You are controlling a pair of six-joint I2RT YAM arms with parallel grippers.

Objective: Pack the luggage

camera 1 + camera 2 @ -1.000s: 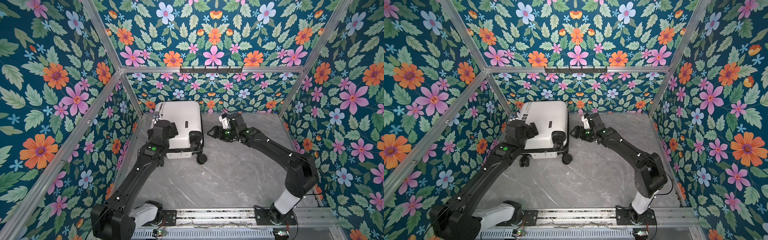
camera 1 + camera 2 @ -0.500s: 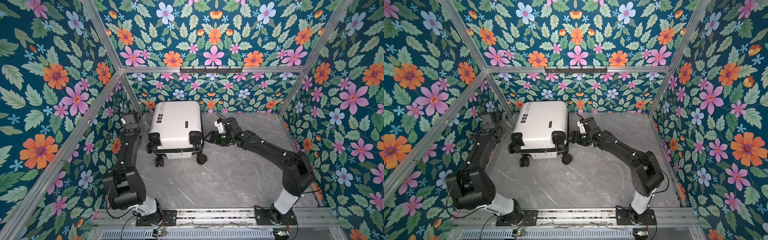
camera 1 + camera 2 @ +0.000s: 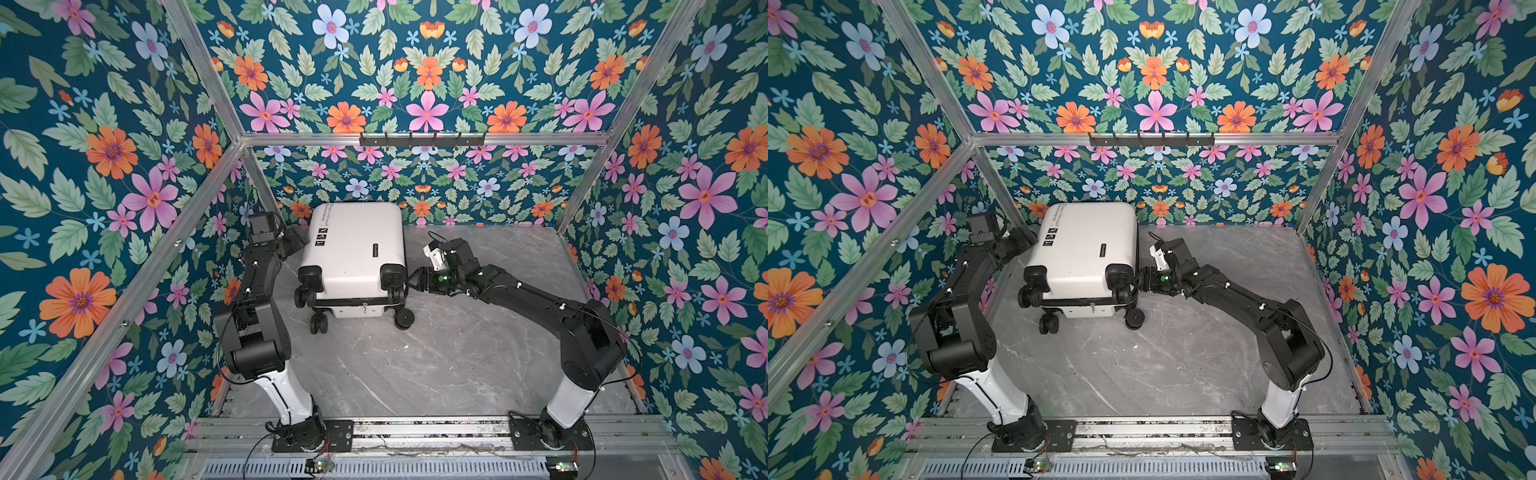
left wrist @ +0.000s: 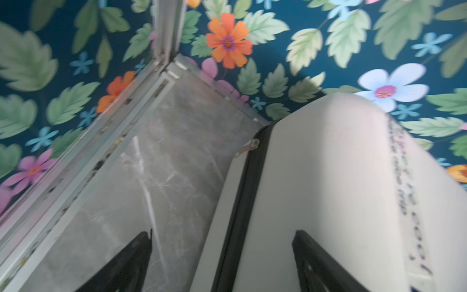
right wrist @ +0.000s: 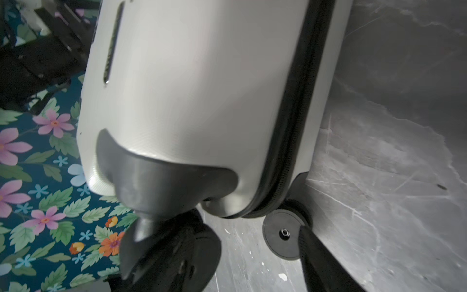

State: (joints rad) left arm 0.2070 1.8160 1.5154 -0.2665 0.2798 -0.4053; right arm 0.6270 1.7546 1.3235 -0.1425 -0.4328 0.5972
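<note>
A small white hard-shell suitcase point(image 3: 353, 245) point(image 3: 1088, 245) lies shut and flat on the grey marble-patterned tabletop point(image 3: 457, 353). It sits towards the back left corner, close to the flower-printed walls point(image 3: 428, 112). Its black spinner wheels point(image 3: 404, 319) point to the near edge, and three square black icons point(image 3: 321, 239) show by its left side.

The left end effector point(image 3: 300, 244) point(image 4: 222, 235) is at the suitcase's left side, level with the icons. In the left wrist view its black fingers point(image 4: 131, 257) are spread wide with nothing between them. One finger shows against the bare tabletop and the other against the white shell, with the black zip seam point(image 4: 242, 202) running between them.

The right end effector point(image 3: 417, 282) point(image 3: 1142, 284) is at the suitcase's near right corner, just beside the black wheel housing point(image 3: 392, 272). In the right wrist view only one black finger point(image 5: 318, 265) shows clearly, overlapping a flat black wheel disc point(image 5: 280, 235). The other is probably lost in the blur around the nearer wheel point(image 5: 177, 252). This end effector stands a little over half open, but I cannot tell whether it grips anything.
</note>
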